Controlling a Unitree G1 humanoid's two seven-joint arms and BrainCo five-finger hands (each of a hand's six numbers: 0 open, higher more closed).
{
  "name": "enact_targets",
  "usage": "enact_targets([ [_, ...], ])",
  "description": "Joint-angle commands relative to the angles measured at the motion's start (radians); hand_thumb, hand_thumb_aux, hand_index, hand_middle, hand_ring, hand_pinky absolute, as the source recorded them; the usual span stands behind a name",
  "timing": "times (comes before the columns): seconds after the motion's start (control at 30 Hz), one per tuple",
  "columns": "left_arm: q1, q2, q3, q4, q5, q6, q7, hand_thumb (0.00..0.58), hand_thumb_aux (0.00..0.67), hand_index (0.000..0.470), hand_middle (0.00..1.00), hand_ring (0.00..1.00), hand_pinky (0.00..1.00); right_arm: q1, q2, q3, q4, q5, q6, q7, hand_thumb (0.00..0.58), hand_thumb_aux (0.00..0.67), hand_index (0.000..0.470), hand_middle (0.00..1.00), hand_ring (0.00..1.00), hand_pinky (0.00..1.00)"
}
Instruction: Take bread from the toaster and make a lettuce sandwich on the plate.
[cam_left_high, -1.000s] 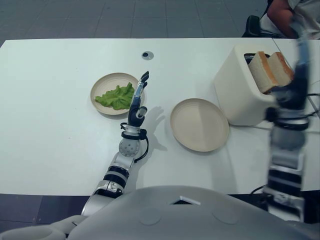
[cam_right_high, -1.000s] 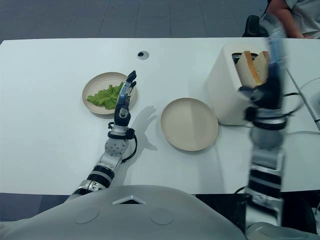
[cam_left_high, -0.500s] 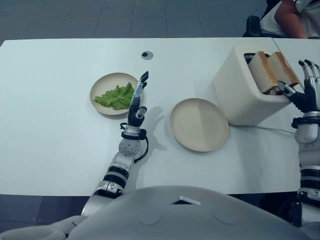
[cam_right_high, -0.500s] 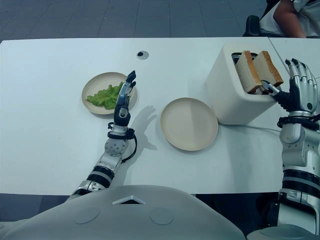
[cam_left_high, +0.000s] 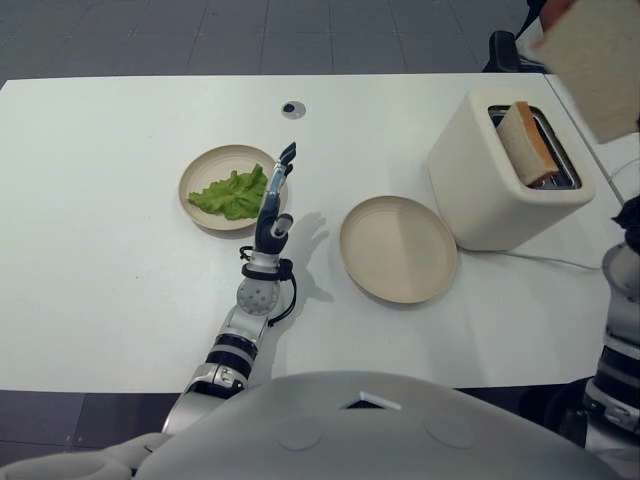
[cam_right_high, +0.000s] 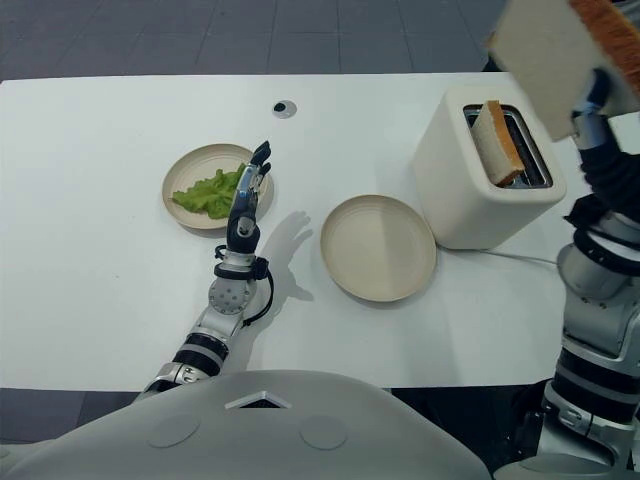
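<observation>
Right hand (cam_right_high: 603, 140) has come up from beside the toaster (cam_left_high: 500, 190) and now holds the lifted slice (cam_right_high: 545, 60) high in the upper right of the frame, clear of the slot. You appear to have it pinched by its lower edge only; most of the fingers are hidden behind the bread. The second slice (cam_left_high: 525, 145) stands tilted in the toaster. The empty plate (cam_left_high: 398, 248) sits centre frame on the table (cam_left_high: 100, 250), just left of the toaster. The lettuce (cam_left_high: 232, 193) lies on the small plate (cam_left_high: 205, 165) at upper left. Your left hand (cam_left_high: 272, 215) stands upright beside that plate, fingers straight and together, holding nothing. Risks, as a judgement: an edge pinch on soft bread can tear or let the slice swing and drop during the carry. A low path back could clip the toaster or the standing slice. Releasing too high may land the slice half off the plate rim. Mind the cable (cam_left_high: 540, 258) trailing right of the toaster.
</observation>
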Motion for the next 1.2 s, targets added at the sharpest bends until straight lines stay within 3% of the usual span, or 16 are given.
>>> enact_targets([
  [0.03, 0.03, -0.003, 0.007, 0.009, 0.003, 0.017, 0.007, 0.0, 0.0, 0.0, 0.0, 0.0, 0.0, 0.051, -0.015, 0.304, 0.148, 0.453, 0.003, 0.419, 0.58, 0.67, 0.47, 1.0, 1.0, 1.0],
  [0.2, 0.026, 0.02, 0.044, -0.027, 0.008, 0.024, 0.029, 0.0, 0.0, 0.0, 0.0, 0.0, 0.0, 0.061, -0.057, 0.355, 0.4, 0.437, -0.02, 0.636, 0.58, 0.67, 0.47, 1.0, 1.0, 1.0],
  [0.37, 0.036, 0.072, 0.098, -0.134, 0.067, 0.062, 0.055, 0.0, 0.0, 0.0, 0.0, 0.0, 0.0, 0.13, -0.07, 0.389, 0.415, 0.395, -0.066, 0.746, 0.58, 0.67, 0.47, 1.0, 1.0, 1.0],
  [0.53, 0.021, 0.2, 0.171, -0.234, 0.196, 0.242, 0.06, 0.0, 0.0, 0.0, 0.0, 0.0, 0.0, 0.168, -0.033, 0.518, 0.419, 0.359, -0.045, 0.856, 0.58, 0.67, 0.47, 1.0, 1.0, 1.0],
  [0.7, -0.02, 0.393, 0.176, -0.172, 0.437, 0.489, 0.115, 0.0, 0.0, 0.0, 0.0, 0.0, 0.0, 0.15, 0.051, 0.61, 0.4, 0.333, -0.035, 0.879, 0.58, 0.67, 0.47, 1.0, 1.0, 1.0],
  [0.9, -0.107, 0.519, 0.069, 0.001, 0.557, 0.584, 0.157, 0.0, 0.0, 0.0, 0.0, 0.0, 0.0, 0.132, 0.111, 0.595, 0.412, 0.185, -0.03, 0.766, 0.58, 0.67, 0.47, 1.0, 1.0, 1.0],
  [0.93, -0.126, 0.531, 0.048, 0.042, 0.568, 0.594, 0.159, 0.0, 0.0, 0.0, 0.0, 0.0, 0.0, 0.133, 0.11, 0.592, 0.414, 0.156, -0.032, 0.748, 0.567, 0.57, 0.4, 1.0, 1.0, 1.0],
  [0.97, -0.152, 0.544, 0.022, 0.09, 0.582, 0.604, 0.156, 0.0, 0.0, 0.0, 0.0, 0.0, 0.0, 0.137, 0.1, 0.586, 0.407, 0.123, -0.035, 0.735, 0.0, 0.0, 0.0, 0.0, 0.0, 0.0],
  [1.03, -0.198, 0.564, -0.018, 0.164, 0.593, 0.614, 0.15, 0.0, 0.0, 0.0, 0.0, 0.0, 0.0, 0.139, 0.076, 0.562, 0.386, 0.058, -0.039, 0.705, 0.0, 0.0, 0.0, 0.0, 0.0, 0.0],
  [1.07, -0.219, 0.572, -0.037, 0.195, 0.597, 0.615, 0.152, 0.036, 0.021, 0.015, 0.0, 0.0, 0.0, 0.138, 0.061, 0.548, 0.376, 0.025, -0.042, 0.692, 0.0, 0.0, 0.0, 0.0, 0.0, 0.0],
  [1.1, -0.237, 0.577, -0.051, 0.221, 0.596, 0.613, 0.156, 0.164, 0.102, 0.072, 0.0, 0.0, 0.0, 0.136, 0.046, 0.536, 0.367, 0.003, -0.045, 0.684, 0.0, 0.0, 0.0, 0.0, 0.0, 0.0],
  [1.13, -0.251, 0.58, -0.063, 0.246, 0.593, 0.612, 0.162, 0.438, 0.339, 0.238, 0.0, 0.0, 0.0, 0.131, 0.033, 0.529, 0.359, -0.022, -0.043, 0.68, 0.0, 0.0, 0.0, 0.0, 0.0, 0.0],
  [1.2, -0.277, 0.58, -0.086, 0.283, 0.585, 0.607, 0.178, 0.519, 0.452, 0.317, 0.0, 0.0, 0.0, 0.114, 0.01, 0.528, 0.367, -0.066, -0.041, 0.673, 0.0, 0.0, 0.0, 0.0, 0.0, 0.0],
])
